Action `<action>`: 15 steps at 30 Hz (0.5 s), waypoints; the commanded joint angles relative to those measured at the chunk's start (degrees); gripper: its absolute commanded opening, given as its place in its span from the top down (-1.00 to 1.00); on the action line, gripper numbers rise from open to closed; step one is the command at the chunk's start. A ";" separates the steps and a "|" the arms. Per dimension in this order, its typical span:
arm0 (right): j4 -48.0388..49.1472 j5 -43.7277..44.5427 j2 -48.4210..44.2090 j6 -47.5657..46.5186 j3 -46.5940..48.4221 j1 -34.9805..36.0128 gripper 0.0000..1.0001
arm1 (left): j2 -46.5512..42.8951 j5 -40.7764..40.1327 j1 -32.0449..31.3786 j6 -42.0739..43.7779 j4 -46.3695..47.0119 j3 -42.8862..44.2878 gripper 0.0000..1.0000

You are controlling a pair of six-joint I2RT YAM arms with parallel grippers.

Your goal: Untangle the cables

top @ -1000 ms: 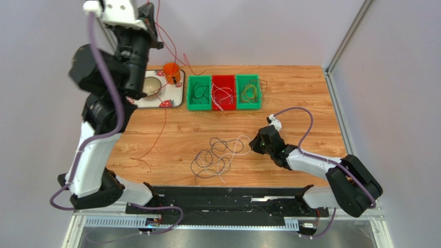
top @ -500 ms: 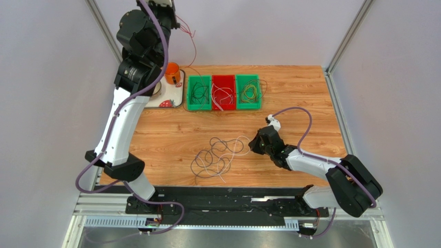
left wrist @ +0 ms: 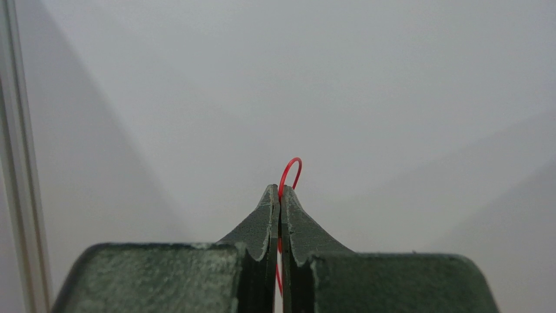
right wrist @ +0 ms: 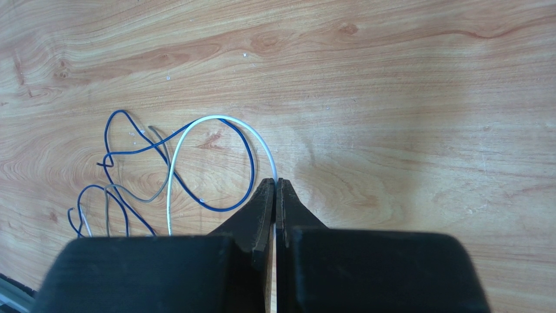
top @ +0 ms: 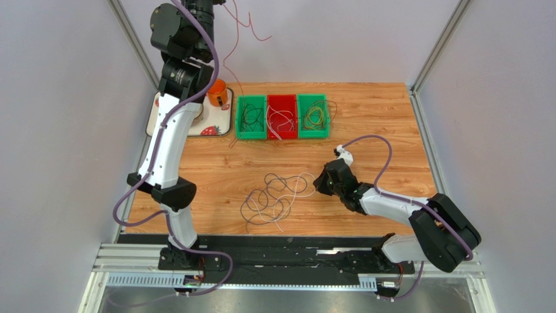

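My left gripper (left wrist: 280, 189) is raised high at the back left, at the top edge of the top view. It is shut on a thin red cable (left wrist: 292, 171) that loops just past the fingertips. The red cable (top: 224, 62) hangs from it down past the orange cup to the table. A loose tangle of dark blue, grey and white cables (top: 274, 195) lies on the wooden table. My right gripper (top: 320, 182) is low at the tangle's right side, shut on the white cable (right wrist: 196, 130). The blue cable (right wrist: 222, 205) and the grey cable (right wrist: 140, 192) cross it.
Three bins stand at the back: a green one (top: 239, 117), a red one (top: 282, 98) and a second green one (top: 312, 98), each with cables inside. An orange cup (top: 216, 91) stands on a strawberry-print tray (top: 212, 129) at the back left.
My left arm has swung up and back, straightening out, and has drawn the red cable off the table's left side. The right arm and the tangle have not moved.
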 commanded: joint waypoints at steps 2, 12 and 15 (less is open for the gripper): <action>2.09 0.87 1.29 -0.91 2.57 0.51 1.00 | -1.42 3.01 1.29 -8.42 10.18 1.27 1.00; 2.00 1.66 1.20 -1.44 2.75 1.39 1.00 | -2.14 11.97 1.20 -13.00 33.91 -2.43 1.00; 1.91 1.84 1.20 -1.53 2.83 1.57 1.00 | -0.81 11.53 1.20 -11.51 36.86 0.58 1.00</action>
